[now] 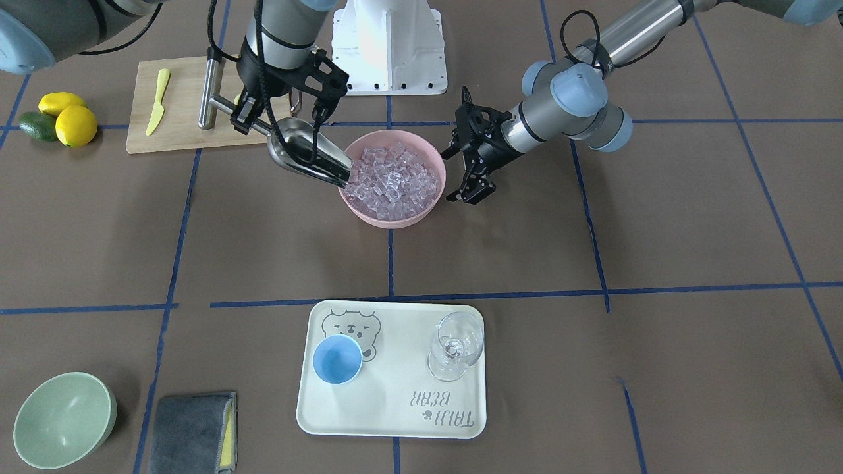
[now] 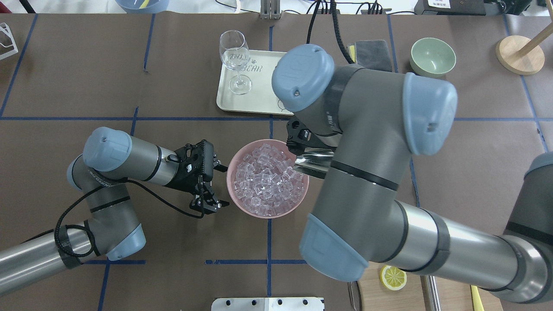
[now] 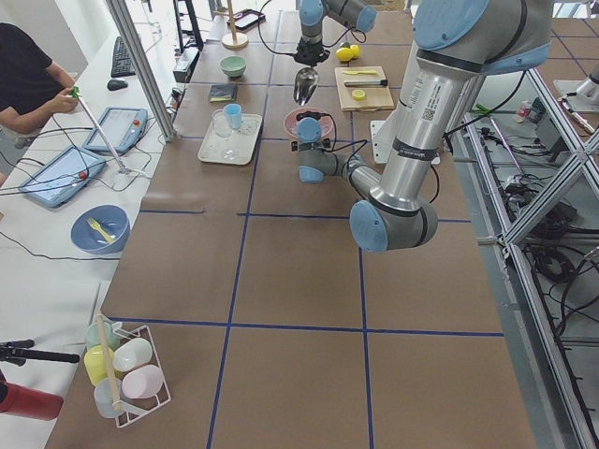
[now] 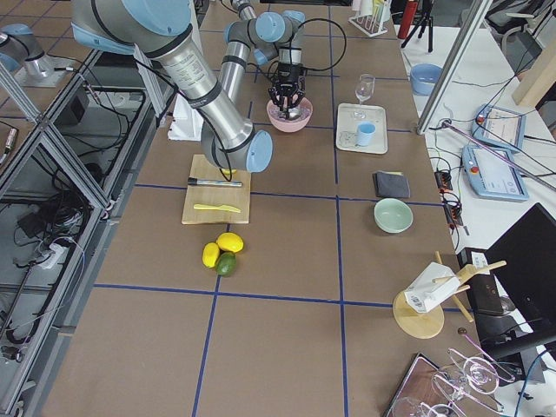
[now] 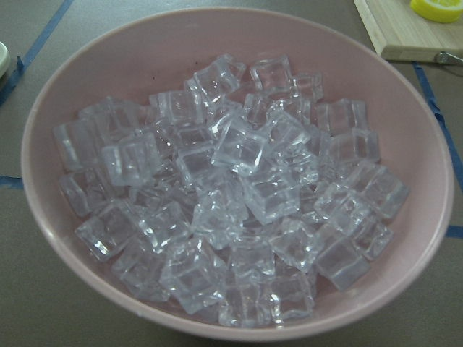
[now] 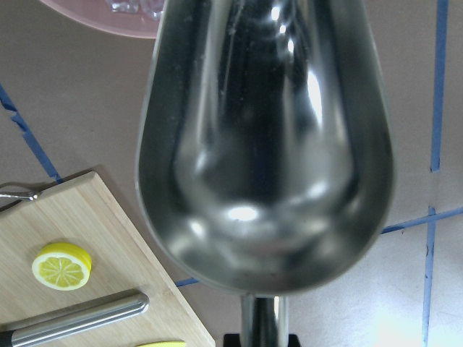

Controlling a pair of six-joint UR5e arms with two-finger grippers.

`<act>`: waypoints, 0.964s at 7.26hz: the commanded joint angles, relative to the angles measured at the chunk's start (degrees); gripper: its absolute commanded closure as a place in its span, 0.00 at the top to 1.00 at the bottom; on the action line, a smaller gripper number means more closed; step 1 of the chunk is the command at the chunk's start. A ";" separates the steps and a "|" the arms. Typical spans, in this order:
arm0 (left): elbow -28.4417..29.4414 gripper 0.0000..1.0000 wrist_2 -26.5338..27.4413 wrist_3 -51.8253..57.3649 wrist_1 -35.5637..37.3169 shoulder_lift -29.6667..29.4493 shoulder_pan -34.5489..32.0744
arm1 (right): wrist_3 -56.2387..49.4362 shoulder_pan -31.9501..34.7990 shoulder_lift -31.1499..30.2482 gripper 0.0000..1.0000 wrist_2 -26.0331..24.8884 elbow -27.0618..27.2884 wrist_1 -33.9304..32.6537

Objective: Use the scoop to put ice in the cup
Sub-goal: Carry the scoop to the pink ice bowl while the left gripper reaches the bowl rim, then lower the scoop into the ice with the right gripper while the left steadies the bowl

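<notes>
The ice (image 1: 394,181) fills a pink bowl (image 1: 388,220) at the table's middle and shows close up in the left wrist view (image 5: 239,210). My right gripper (image 1: 253,118) is shut on the handle of the steel scoop (image 1: 306,155). The scoop tilts down with its tip at the bowl's rim, above the ice. Its trough looks empty in the right wrist view (image 6: 264,144). My left gripper (image 1: 456,174) is open and empty, close beside the bowl's other side. The light-blue cup (image 1: 337,359) stands empty on a cream tray (image 1: 395,421).
A wine glass (image 1: 456,345) stands on the tray beside the cup. A green bowl (image 1: 62,418) and a grey cloth (image 1: 191,431) lie near the tray. A cutting board (image 1: 178,135) with a steel cylinder (image 1: 209,92) and a yellow knife (image 1: 157,102) lies behind the scoop, lemons (image 1: 74,125) beside it.
</notes>
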 commanded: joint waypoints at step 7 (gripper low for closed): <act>0.00 1.00 0.00 -1.27 -0.01 -0.38 0.59 | -0.61 -5.37 11.50 0.00 -8.93 -15.76 -10.36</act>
